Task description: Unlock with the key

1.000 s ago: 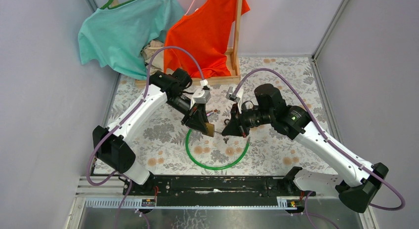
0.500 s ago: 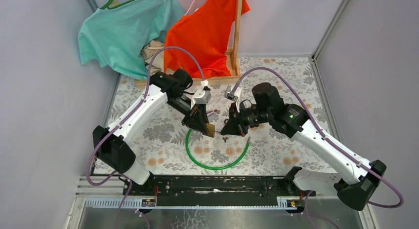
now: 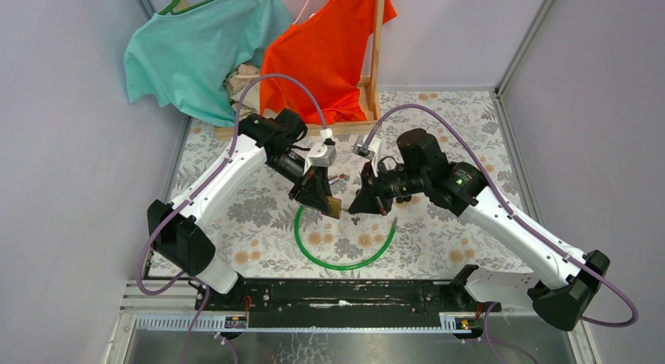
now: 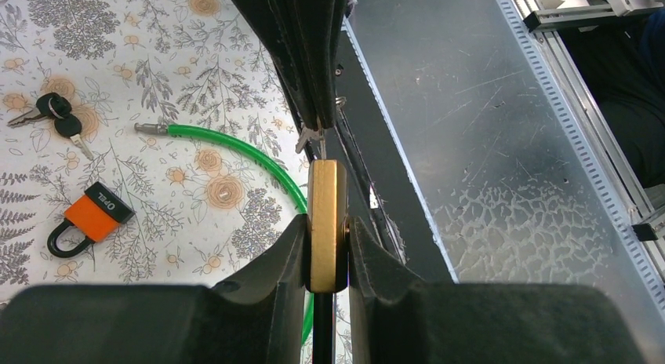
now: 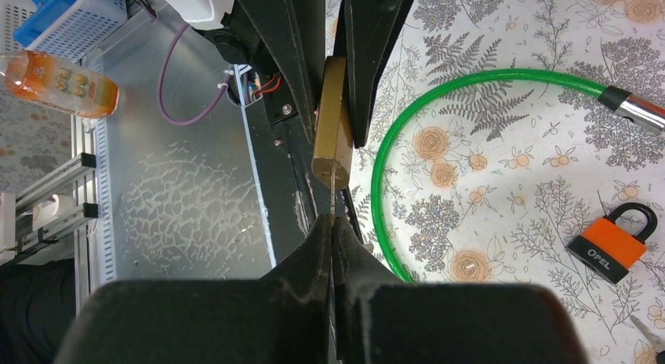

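Note:
My left gripper (image 3: pixel 321 198) is shut on a brass padlock (image 4: pixel 326 223) and holds it above the floral table; the padlock also shows in the top view (image 3: pixel 333 207) and the right wrist view (image 5: pixel 332 125). My right gripper (image 3: pixel 362 203) is shut on a thin silver key (image 5: pixel 333 193), whose blade meets the bottom end of the padlock. In the left wrist view the key (image 4: pixel 314 136) sits at the padlock's far end between the right fingers. A green cable loop (image 3: pixel 345 246) lies under both grippers.
An orange and black padlock (image 4: pixel 92 217) and a bunch of black-headed keys (image 4: pixel 47 113) lie on the table. A wooden rack with a teal shirt (image 3: pixel 196 42) and an orange shirt (image 3: pixel 321 42) stands at the back. Grey walls close both sides.
My right gripper has moved a little left towards the left gripper, bringing the key up to the padlock. The left arm has barely moved.

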